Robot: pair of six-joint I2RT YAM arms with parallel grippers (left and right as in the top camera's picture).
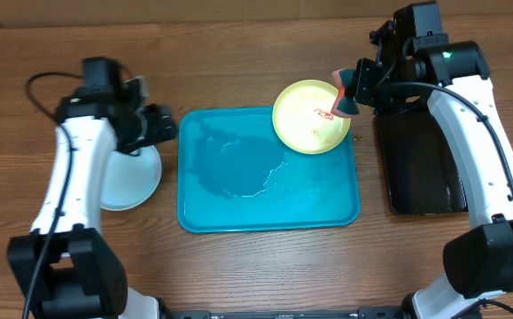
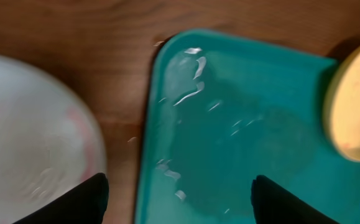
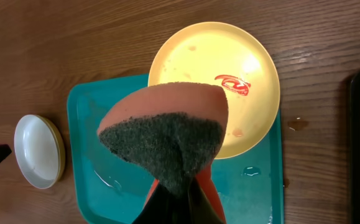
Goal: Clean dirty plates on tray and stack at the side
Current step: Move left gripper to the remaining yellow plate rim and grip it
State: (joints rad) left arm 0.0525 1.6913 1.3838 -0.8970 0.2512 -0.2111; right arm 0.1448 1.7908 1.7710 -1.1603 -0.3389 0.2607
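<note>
Gripping a sponge, right pincer hangs over yellow plate.

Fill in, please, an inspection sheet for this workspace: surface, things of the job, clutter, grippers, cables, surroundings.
Surface: wooden table; water drops on it right of the tray.
Job's things: turquoise tray, wet, holds one yellow plate at its far right corner, with a red smear; stack of plates on the table left of the tray.
Clutter: black tray at the right.
Grippers: left gripper open, above the tray's left edge; right gripper shut on a sponge by the yellow plate.
Cables: black cable on each arm.
Surroundings: nothing seen.
</note>
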